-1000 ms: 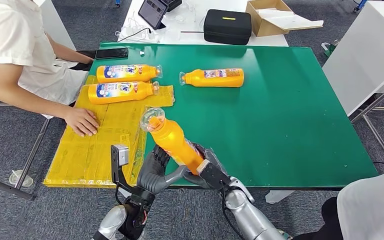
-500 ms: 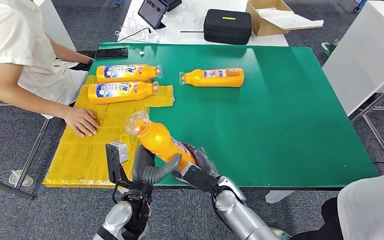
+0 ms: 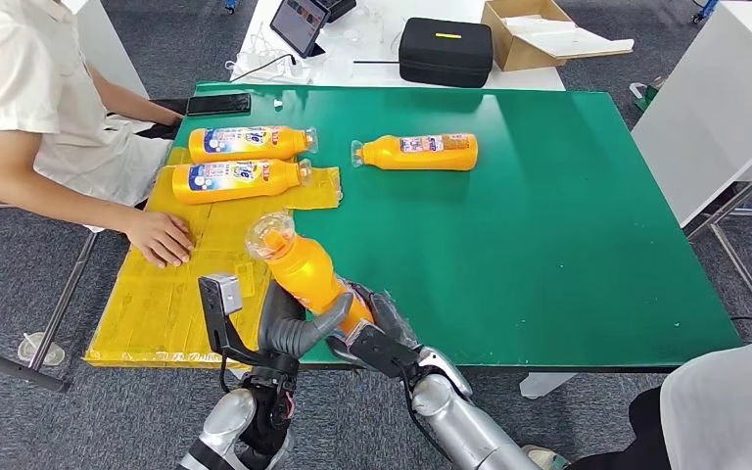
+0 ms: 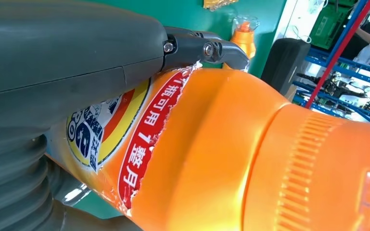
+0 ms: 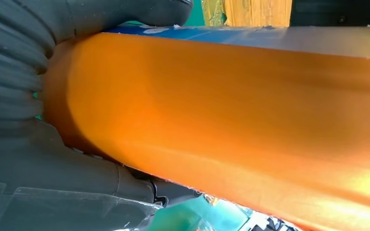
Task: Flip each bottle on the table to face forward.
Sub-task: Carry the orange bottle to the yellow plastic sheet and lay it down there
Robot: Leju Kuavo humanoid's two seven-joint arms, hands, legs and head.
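An orange bottle [image 3: 304,269] with a clear cap is tilted up over the table's front edge, cap pointing away and to the left. My left hand [image 3: 292,328] grips its lower body from the left, and my right hand [image 3: 377,335] holds its base from the right. The left wrist view shows the bottle [image 4: 231,144] with its red and yellow label under my fingers [image 4: 77,53]. The bottle's plain orange side [image 5: 221,106] lies in my right hand [image 5: 53,187]. Two labelled bottles [image 3: 250,143] [image 3: 240,179] lie on a yellow mat [image 3: 176,294]. Another bottle [image 3: 419,152] lies on the green table [image 3: 568,235].
A seated person at the left rests a hand [image 3: 160,238] on the yellow mat near my left arm. A phone [image 3: 218,104] lies at the table's far left corner. Behind the table are a black case [image 3: 446,51], a tablet [image 3: 300,23] and a cardboard box [image 3: 539,31].
Both hands have carried the bottle left. Its cap has swung left and now leans toward the yellow mat.
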